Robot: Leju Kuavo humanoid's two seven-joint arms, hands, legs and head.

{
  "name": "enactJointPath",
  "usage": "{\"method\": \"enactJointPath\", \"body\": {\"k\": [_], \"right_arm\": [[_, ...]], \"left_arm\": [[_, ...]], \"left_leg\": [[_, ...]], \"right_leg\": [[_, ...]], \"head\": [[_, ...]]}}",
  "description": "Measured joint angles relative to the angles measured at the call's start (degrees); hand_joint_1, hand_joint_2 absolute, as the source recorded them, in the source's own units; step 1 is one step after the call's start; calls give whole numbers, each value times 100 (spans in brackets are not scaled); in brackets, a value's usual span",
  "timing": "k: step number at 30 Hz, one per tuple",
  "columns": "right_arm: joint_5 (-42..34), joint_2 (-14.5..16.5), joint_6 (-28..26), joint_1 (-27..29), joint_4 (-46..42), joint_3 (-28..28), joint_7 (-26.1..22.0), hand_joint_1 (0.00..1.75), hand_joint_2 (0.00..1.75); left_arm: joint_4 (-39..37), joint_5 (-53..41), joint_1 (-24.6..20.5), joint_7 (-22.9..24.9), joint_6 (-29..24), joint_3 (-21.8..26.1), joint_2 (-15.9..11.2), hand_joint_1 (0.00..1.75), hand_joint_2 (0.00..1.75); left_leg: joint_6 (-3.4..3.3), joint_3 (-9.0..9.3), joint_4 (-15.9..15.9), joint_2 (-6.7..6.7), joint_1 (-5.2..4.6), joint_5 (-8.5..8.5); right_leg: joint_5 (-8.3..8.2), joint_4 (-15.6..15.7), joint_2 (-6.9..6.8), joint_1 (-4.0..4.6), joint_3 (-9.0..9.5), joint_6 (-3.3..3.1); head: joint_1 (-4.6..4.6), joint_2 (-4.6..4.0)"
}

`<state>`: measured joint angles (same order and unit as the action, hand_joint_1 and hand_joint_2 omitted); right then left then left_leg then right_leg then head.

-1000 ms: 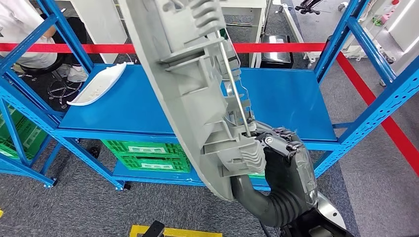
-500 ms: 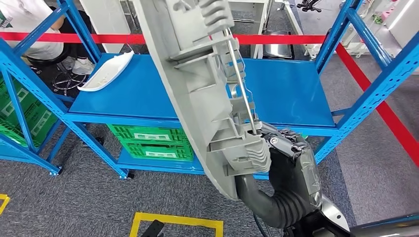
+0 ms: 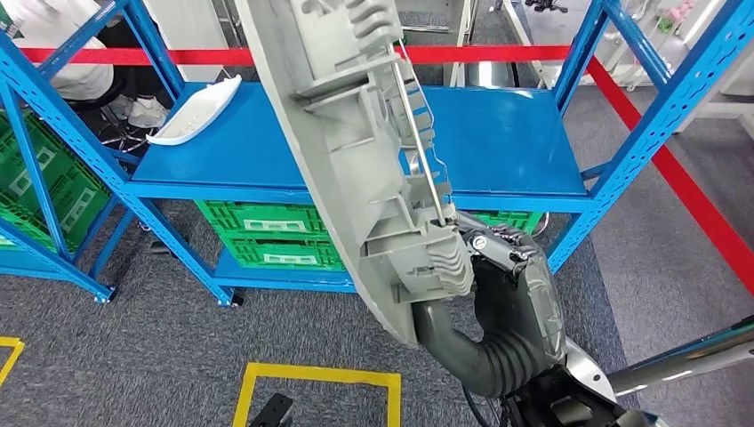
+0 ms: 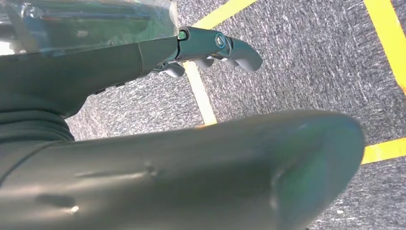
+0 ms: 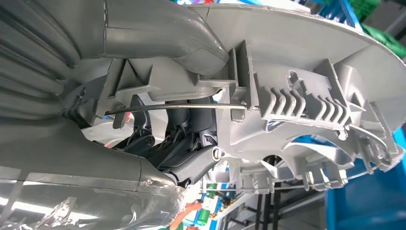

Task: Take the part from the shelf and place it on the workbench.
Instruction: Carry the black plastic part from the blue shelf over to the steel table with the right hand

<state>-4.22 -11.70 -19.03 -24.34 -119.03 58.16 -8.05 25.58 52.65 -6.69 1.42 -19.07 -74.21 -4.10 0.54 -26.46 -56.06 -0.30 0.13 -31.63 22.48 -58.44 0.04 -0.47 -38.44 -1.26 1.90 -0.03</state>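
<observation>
Long grey ribbed plastic part (image 3: pixel 356 133), upright in right hand (image 3: pixel 498 267).

No readable text, label, brand, number or sign appears in any view. The green crates (image 3: pixel 267 245) on the shelf level beyond the right hand (image 3: pixel 511 294) carry pale rectangular panels, too small and blurred to read. The grey moulded part (image 3: pixel 356 142) held in that hand shows bare ribs and clips, without visible lettering.
</observation>
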Motion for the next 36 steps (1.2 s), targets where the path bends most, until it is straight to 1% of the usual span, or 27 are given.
{"method": "enactJointPath", "body": {"k": [1,2,3,4,6,7,8,9,11,13,14,15,17,18,19,21,22,23,24,26,28,30,31,32,33,34,36], "right_arm": [[1,-2,-1,2,4,-2,1,175,175],[2,-4,-1,1,9,-5,1,175,175],[3,-7,-1,1,14,-10,1,175,175],[4,-10,-1,2,20,-16,1,175,175],[4,-17,0,3,38,-24,2,175,175],[4,-21,1,5,47,-25,2,175,175],[4,-25,1,6,58,-26,3,175,175],[4,-27,2,7,68,-28,4,175,175],[4,-28,2,4,82,-34,7,175,175],[4,-27,3,-3,85,-42,8,175,175],[4,-26,4,-8,86,-45,9,175,175],[4,-26,5,-16,87,-51,10,175,175],[4,-26,7,-28,95,-64,12,175,175],[4,-26,7,-33,101,-70,13,175,175],[4,-26,7,-35,108,-74,15,175,175],[4,-26,7,-35,121,-76,19,175,175],[4,-26,6,-33,127,-76,20,175,175],[4,-26,6,-31,132,-75,21,175,175],[4,-26,6,-30,136,-75,22,175,175],[4,-26,6,-28,139,-74,27,175,175],[5,-26,3,-23,136,-79,33,175,175],[8,-26,-1,-18,133,-83,37,175,175],[9,-27,-1,-12,133,-82,38,175,175],[10,-29,-1,-9,133,-82,37,175,175],[11,-32,-1,-3,133,-82,37,175,175],[11,-35,-1,0,133,-82,37,175,175],[11,-40,-1,2,133,-83,38,175,175]], "left_arm": [[2,-5,-4,8,13,-1,-1,0,175],[4,-15,-8,16,25,-1,-3,0,175],[6,-27,-15,24,36,-2,-6,0,175],[8,-39,-26,29,46,-1,-9,0,175],[8,-56,-40,38,53,-1,-15,0,175],[8,-59,-42,40,58,-1,-15,0,175],[8,-61,-42,42,62,-1,-15,0,175],[8,-61,-43,44,65,-2,-15,0,175],[9,-62,-49,45,69,-2,-15,0,175],[18,-65,-54,45,75,-1,-11,0,175],[22,-67,-57,45,79,-1,-10,0,175],[26,-68,-62,46,84,-1,-10,0,175],[26,-66,-63,51,89,-6,-20,0,175],[27,-64,-58,52,90,-10,-24,0,175],[27,-62,-50,52,89,-15,-27,0,175],[27,-61,-45,51,88,-21,-28,0,175],[26,-61,-47,51,87,-21,-30,0,175],[26,-60,-49,51,86,-21,-32,0,175],[26,-59,-49,50,86,-21,-33,0,175],[26,-55,-51,43,80,-22,-36,0,175],[27,-52,-62,25,63,-24,-34,0,175],[28,-51,-66,10,49,-23,-31,0,175],[28,-50,-57,6,48,-23,-27,0,175],[27,-49,-47,5,48,-23,-25,0,175],[27,-48,-39,5,48,-24,-22,0,175],[26,-48,-36,4,47,-24,-21,0,175],[26,-48,-43,3,45,-24,-21,0,175]], "left_leg": [[-43,-34,14,12,6,54],[-89,-77,30,25,9,122],[-136,-135,47,39,17,197],[-173,-204,58,52,26,270],[-216,-368,46,58,5,397],[-220,-458,33,60,-7,459],[-221,-557,14,62,-19,520],[-220,-660,-11,63,-31,577],[-208,-848,-70,59,-50,683],[-175,-969,-117,53,-69,773],[-147,-1002,-122,53,-64,822],[-114,-1035,-122,53,-58,877],[-46,-1105,-133,45,-35,913],[-11,-1160,-221,38,-29,789],[27,-1223,-405,31,-17,561],[100,-1352,-1063,28,23,-21],[129,-1386,-1410,28,42,-192],[150,-1368,-1652,29,58,-223],[166,-1279,-1727,29,71,-129],[185,-851,-1306,27,90,169],[158,-298,-521,12,81,153],[80,-67,-103,-7,53,14],[24,-102,-75,-7,45,22],[-26,-140,-74,6,44,63],[-83,-183,-73,19,46,113],[-136,-237,-65,32,49,173],[-200,-367,-67,40,33,296]], "right_leg": [[-32,18,2,-9,-13,37],[25,-7,6,-14,-42,70],[185,-126,10,-17,-96,97],[444,-358,12,-21,-175,112],[987,-1083,11,-25,-347,132],[1110,-1411,11,-25,-390,137],[1097,-1606,11,-23,-368,136],[973,-1609,11,-18,-256,121],[726,-1063,10,8,254,43],[804,-220,2,54,865,-47],[874,54,1,80,1035,-74],[903,201,2,102,1093,-90],[794,250,-2,92,1004,-131],[729,262,-10,74,950,-162],[661,272,-20,52,890,-188],[551,248,-31,40,755,-209],[500,228,-35,38,675,-204],[450,202,-40,33,586,-194],[401,169,-44,26,488,-179],[316,83,-44,5,298,-135],[241,-3,-40,5,151,-68],[148,-32,-42,11,73,1],[95,-27,-42,7,55,36],[104,-39,-39,-2,31,67],[207,-105,-36,-9,-2,96],[417,-274,-33,-14,-58,120],[996,-898,-31,-18,-212,142]], "head": [[0,-1],[-8,-1],[-25,-1],[-50,-1],[-104,-1],[-124,-1],[-136,0],[-145,0],[-157,0],[-157,-1],[-156,-1],[-158,-1],[-172,-1],[-173,-1],[-161,-1],[-131,-1],[-117,-1],[-110,-1],[-104,-1],[-90,-1],[-59,0],[-38,0],[-40,0],[-45,0],[-58,0],[-80,0],[-137,-1]]}}
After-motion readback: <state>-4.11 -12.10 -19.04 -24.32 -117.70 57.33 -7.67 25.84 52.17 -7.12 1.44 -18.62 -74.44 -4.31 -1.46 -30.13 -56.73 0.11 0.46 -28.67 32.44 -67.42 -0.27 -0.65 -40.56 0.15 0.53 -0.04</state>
